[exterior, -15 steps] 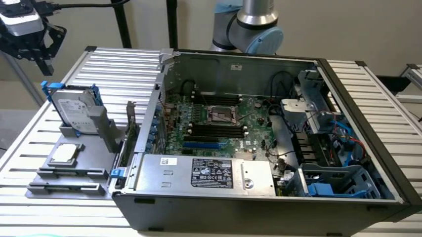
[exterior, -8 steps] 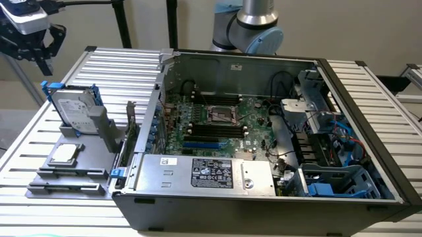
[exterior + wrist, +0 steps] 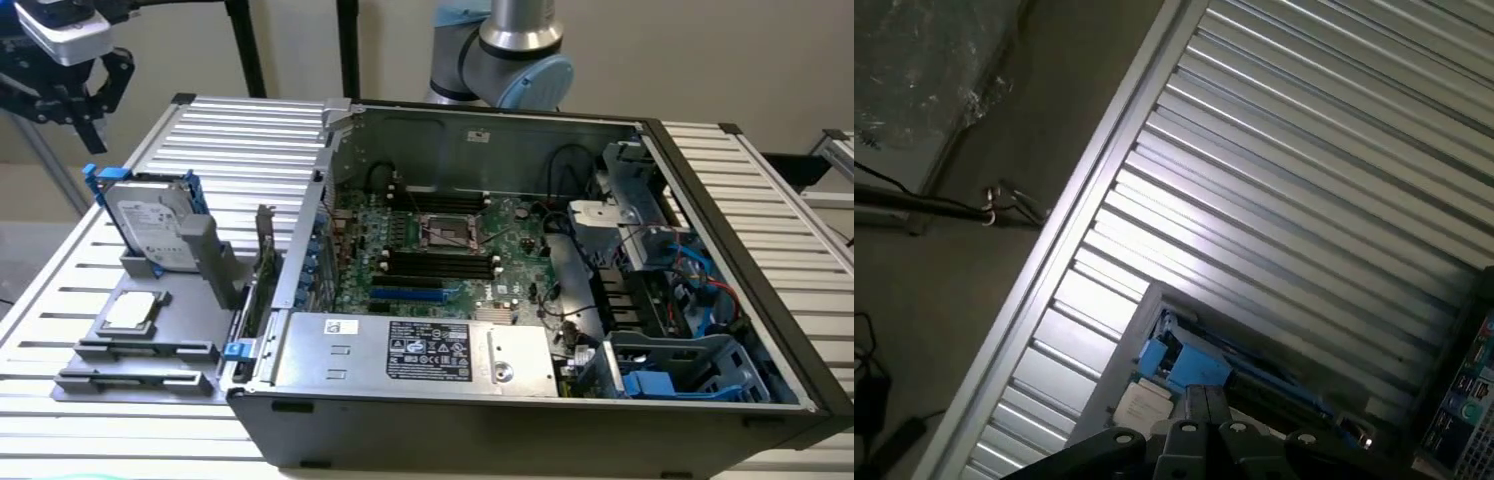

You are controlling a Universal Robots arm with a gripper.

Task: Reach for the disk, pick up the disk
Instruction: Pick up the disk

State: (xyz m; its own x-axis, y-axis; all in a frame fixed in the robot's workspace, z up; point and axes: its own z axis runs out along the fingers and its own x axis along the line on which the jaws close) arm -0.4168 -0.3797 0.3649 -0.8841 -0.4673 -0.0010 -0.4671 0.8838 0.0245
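Observation:
The disk (image 3: 144, 215) is a silver hard drive with a white label in a blue bracket. It stands upright in a grey holder on the exterior view's left side of the table. My gripper (image 3: 83, 110) hangs in the air above the disk and slightly toward the exterior view's left, well apart from it. In the wrist view the blue bracket of the disk (image 3: 1182, 362) shows from above, just beyond my gripper (image 3: 1204, 398). The fingers are pressed together, shut with nothing between them.
The grey holder (image 3: 147, 345) also carries a small square processor chip (image 3: 134, 312). An open computer case (image 3: 534, 260) with blue drive cages (image 3: 681, 372) takes up the middle and right. The slatted metal table (image 3: 1304, 150) ends at an edge, with floor and cables (image 3: 1004, 205) beyond.

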